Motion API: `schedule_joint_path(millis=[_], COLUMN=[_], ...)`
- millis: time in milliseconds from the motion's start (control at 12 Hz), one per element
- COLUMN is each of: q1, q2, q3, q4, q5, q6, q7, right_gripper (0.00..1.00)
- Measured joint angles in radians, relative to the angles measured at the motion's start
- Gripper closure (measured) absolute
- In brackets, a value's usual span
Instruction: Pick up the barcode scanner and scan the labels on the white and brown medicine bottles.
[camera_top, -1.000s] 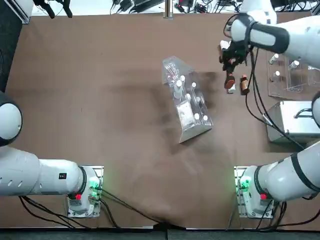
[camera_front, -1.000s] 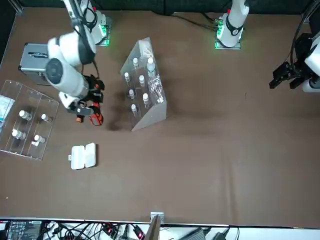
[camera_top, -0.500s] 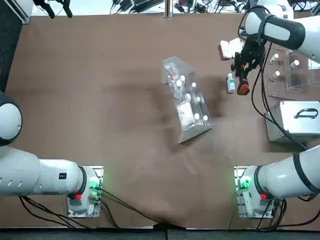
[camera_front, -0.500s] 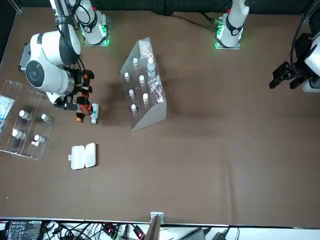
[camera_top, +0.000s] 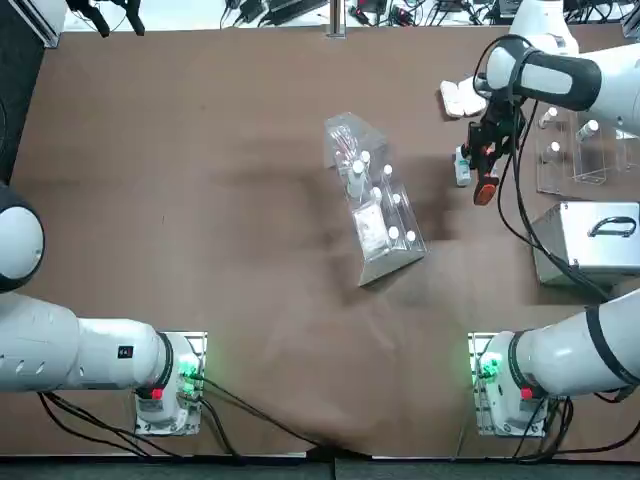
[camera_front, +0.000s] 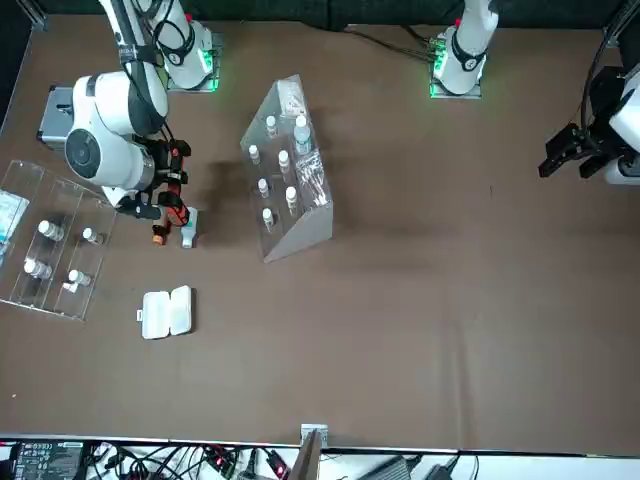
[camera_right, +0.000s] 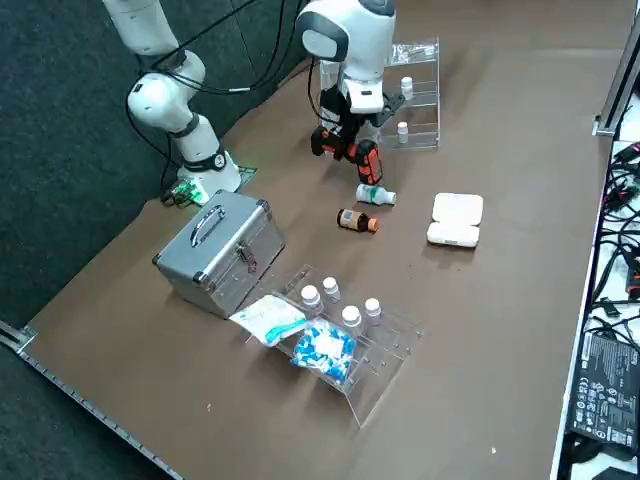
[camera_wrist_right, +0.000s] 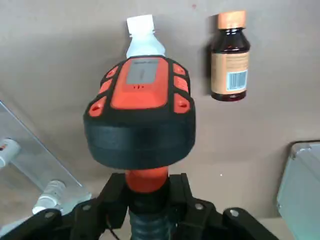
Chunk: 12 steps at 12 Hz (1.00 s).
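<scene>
The barcode scanner (camera_wrist_right: 141, 95) hangs over the worktop (camera_right: 540, 200), its handle pinched between the fingers of the right gripper (camera_wrist_right: 148, 192), its bulky head jutting past them. It looks stiff and somewhat head-heavy; the slim handle is the right hold, though it might twist. Out beyond the fingers lie the white bottle (camera_right: 376, 195) and brown bottle (camera_wrist_right: 230, 65), near each other.
</scene>
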Motion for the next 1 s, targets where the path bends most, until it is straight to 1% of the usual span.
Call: schedule_joint_path(millis=[250, 500, 583, 833, 1000], q1=[0.0, 0.0, -0.003, -0.034, -0.068], q2=[0.01, 0.012, 0.011, -0.004, -0.013], q3=[0.001, 0.001, 0.001, -0.001, -0.003], q4=[-0.026, -0.027, -0.025, 0.008, 0.024], q5=[0.0, 0.0, 0.0, -0.001, -0.006], q6=[0.022, 0.022, 0.003, -0.05, -0.067], q7=[-0.052, -0.085, -0.133, -0.169, -0.195], right_gripper=[0.58, 0.58, 0.58, 0.58, 0.58])
